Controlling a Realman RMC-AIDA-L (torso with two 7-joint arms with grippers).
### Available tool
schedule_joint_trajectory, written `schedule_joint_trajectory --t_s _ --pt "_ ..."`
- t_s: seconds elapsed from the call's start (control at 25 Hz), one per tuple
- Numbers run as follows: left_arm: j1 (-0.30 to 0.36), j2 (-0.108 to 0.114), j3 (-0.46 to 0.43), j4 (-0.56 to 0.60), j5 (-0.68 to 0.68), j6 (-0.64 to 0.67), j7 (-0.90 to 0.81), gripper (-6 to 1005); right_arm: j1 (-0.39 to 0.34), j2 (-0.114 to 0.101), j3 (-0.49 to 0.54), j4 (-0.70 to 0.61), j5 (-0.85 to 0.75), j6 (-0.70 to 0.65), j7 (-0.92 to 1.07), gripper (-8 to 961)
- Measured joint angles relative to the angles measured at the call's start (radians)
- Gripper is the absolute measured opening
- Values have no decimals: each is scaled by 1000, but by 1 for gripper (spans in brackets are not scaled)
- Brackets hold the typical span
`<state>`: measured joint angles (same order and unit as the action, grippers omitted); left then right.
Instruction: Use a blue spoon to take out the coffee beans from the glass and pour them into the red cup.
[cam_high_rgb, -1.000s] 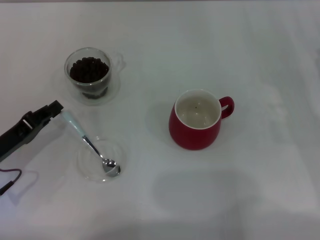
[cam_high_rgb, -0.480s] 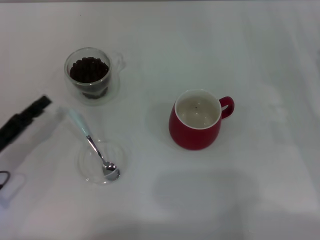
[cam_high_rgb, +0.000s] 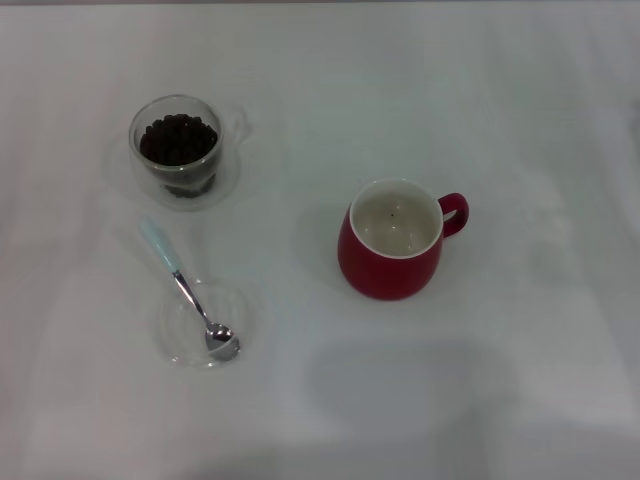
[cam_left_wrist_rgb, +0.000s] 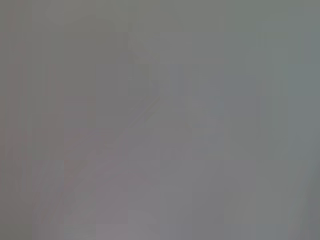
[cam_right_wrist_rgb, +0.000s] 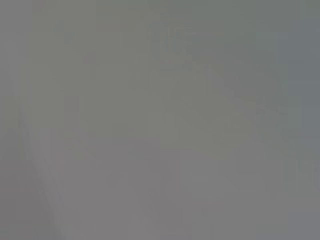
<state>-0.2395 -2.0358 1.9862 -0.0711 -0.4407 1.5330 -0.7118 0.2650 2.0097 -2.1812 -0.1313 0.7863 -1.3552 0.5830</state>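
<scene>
Both claws out of view

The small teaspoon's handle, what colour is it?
Pale light blue, on the small teaspoon with a shiny metal stem; the head view shows it best.

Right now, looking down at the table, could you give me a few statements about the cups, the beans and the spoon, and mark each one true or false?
1. The small clear double-walled glass holds dark brown coffee beans. True.
2. The pale-blue-handled metal spoon stands inside the rounded deep red cup. False: its bowl rests in a flat clear round dish, away from the cup.
3. A robot hand grips the spoon. False: no hand is in sight.
4. The red cup stands upright. True.
5. The red cup is heaped with beans. False: only a tiny dark speck shows inside.
</scene>
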Motion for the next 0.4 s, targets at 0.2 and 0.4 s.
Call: schedule_joint_trajectory --t_s 0.2,0.4 --pt "-4 -39 0 -3 -225 -29 214 813 1 3 -11 -11 -1 6 -118 574" --pt "-32 -38 4 2 -237 -61 223 816 -2 4 -12 -13 -1 11 -126 574"
